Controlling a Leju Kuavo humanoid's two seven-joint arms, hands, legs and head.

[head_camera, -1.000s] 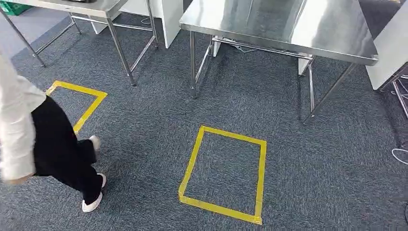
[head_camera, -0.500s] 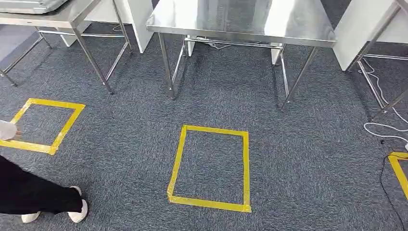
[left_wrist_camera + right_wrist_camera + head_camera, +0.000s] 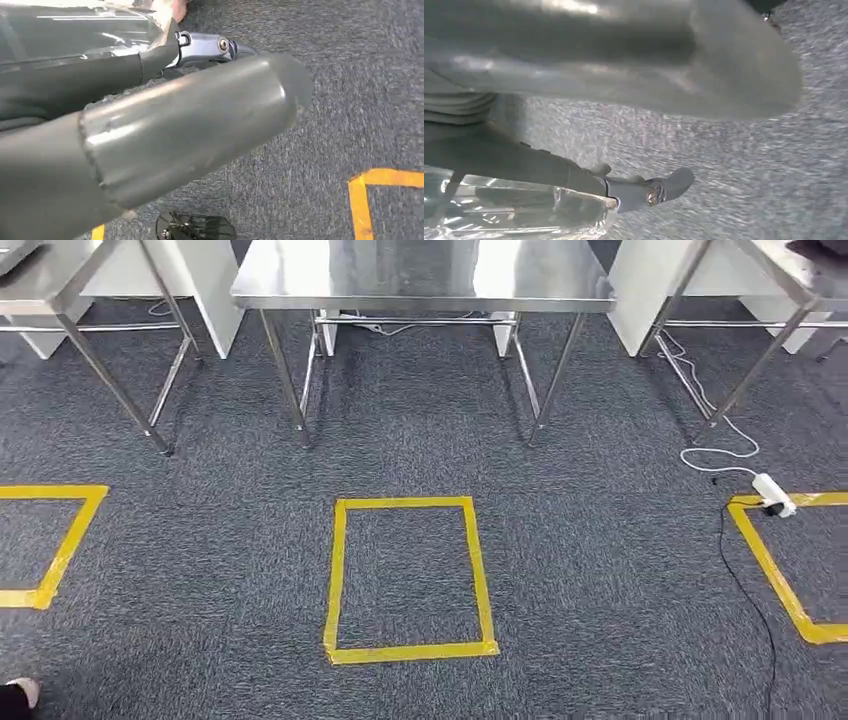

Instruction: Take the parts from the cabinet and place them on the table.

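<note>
Our view has swung: the steel table [image 3: 420, 285] now sits square at 12 o'clock, the person reduced to a shoe [image 3: 22, 692] at 8.
We see our left hand [image 3: 150, 125] and right hand [image 3: 589, 125] each empty above grey carpet [image 3: 600, 570].

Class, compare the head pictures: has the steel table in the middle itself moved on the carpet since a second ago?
No. The steel table keeps its place relative to the yellow tape square; both shifted together, so the camera turned.

Left hand [image 3: 165, 135] holds nothing above grey carpet [image 3: 360, 90].
</note>
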